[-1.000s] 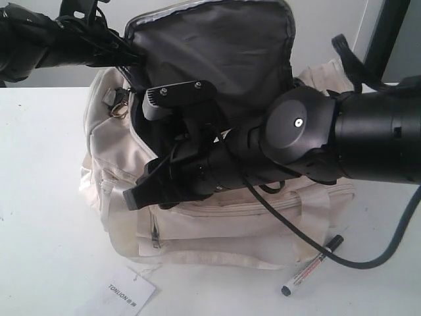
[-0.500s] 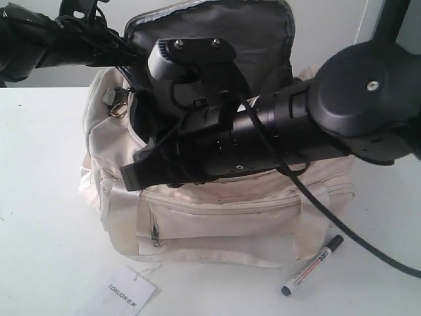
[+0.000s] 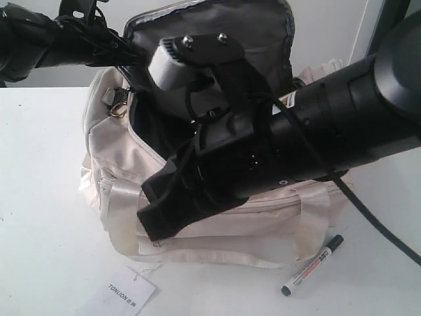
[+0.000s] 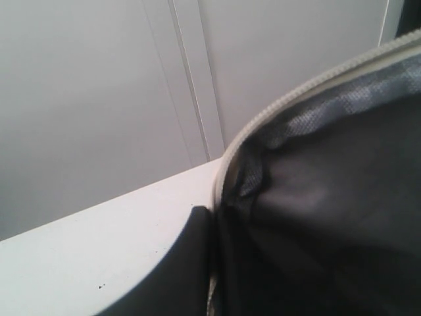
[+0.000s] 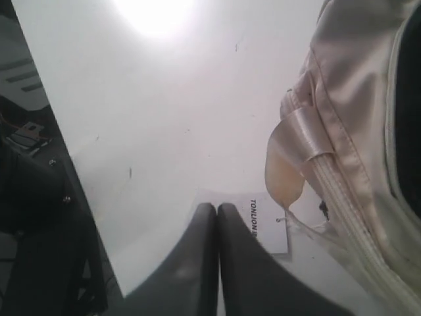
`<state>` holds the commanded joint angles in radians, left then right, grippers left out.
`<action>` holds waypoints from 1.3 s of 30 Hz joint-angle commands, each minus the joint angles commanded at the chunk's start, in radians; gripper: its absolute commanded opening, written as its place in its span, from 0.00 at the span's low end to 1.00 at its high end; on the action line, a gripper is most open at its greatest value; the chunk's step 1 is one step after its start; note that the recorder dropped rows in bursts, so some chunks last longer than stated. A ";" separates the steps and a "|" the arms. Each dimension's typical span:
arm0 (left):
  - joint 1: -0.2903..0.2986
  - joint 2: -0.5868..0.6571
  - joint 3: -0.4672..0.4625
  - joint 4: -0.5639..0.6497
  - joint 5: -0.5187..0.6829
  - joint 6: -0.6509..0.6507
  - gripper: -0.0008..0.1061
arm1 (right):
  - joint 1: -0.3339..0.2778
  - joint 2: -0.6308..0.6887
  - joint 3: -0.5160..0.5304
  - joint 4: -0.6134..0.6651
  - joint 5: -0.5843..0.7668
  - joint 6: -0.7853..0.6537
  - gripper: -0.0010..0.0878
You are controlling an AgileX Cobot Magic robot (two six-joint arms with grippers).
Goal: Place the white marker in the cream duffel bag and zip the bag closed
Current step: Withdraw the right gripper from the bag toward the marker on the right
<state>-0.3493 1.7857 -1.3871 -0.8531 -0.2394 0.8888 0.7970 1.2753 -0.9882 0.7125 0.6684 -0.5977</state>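
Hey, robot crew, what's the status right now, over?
Right fingers shut, empty. Left fingers hold cream duffel bag flap up. White marker on table beside bag, not in. Right arm crosses the opening.

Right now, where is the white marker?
In the exterior view, the white marker lies on the table at lower right, beside the front right corner of the cream duffel bag, not inside it.

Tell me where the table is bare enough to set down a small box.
In the exterior view, the widest bare patch of the table lies left of the cream duffel bag. A smaller one lies at the right, beyond the white marker. In front of the bag it is crowded: paper tag, marker, and the right arm overhead.
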 joint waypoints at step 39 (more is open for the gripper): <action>0.000 0.000 0.000 0.000 0.000 0.002 0.01 | -0.194 -0.294 0.238 -0.515 0.240 0.630 0.01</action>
<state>-0.3493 1.7857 -1.3871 -0.8531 -0.2394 0.8912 0.6033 0.9816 -0.7502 0.1974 0.9083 0.0324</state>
